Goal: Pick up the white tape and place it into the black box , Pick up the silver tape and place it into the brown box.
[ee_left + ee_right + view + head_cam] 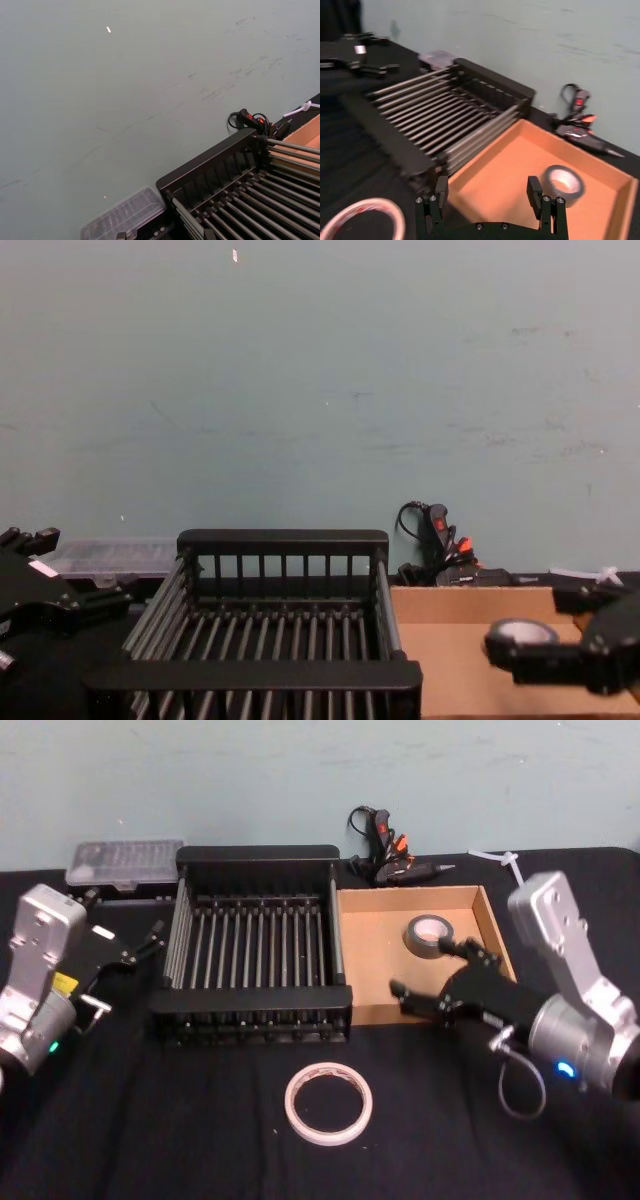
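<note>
Black table (150,1140) set against a pale green wall (320,390). The black box (255,998), a slatted crate with thick solid rims, sits at centre; nothing lies on its barred floor. Touching its right side is the brown box (375,950), a shallow cardboard tray. The silver tape (429,934) lies flat inside the brown box, toward its far right corner, pale core facing up; the rest of the tray floor is bare. The white tape (328,1103) lies flat on the table in front of the black box, near its right front corner, apart from both containers; the right wrist view catches its edge (362,220) with a reddish tint inside the ring. The right gripper (432,977) hangs over the near right part of the brown box, fingers spread wide with nothing between them, the silver tape just beyond it; the right wrist view shows the two fingers (536,192) well apart above the tray. The left gripper (148,942) sits at the left of the black box, near its outer wall, and grips nothing; its fingers are wide apart. Behind the boxes: a clear plastic case (125,865) at far left and a black glue gun (392,855) with orange trim by the wall.
</note>
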### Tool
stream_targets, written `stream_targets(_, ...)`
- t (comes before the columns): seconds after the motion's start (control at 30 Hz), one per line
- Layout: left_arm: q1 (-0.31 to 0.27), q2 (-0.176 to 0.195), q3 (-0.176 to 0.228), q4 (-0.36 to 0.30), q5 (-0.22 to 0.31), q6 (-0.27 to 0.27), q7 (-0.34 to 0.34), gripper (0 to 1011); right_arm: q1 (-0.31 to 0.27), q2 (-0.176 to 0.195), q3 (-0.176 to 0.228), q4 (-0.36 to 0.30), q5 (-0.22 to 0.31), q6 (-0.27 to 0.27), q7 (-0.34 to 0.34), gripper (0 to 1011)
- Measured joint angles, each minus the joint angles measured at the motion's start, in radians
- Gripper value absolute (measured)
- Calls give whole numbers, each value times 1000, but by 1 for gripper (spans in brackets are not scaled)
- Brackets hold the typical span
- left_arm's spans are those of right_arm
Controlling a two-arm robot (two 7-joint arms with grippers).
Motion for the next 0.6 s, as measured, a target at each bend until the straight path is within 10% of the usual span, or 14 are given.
stream_targets(0.6,0,0,0,0,0,0,0,1001,-88,69,-83,10,32,-133,59,1002)
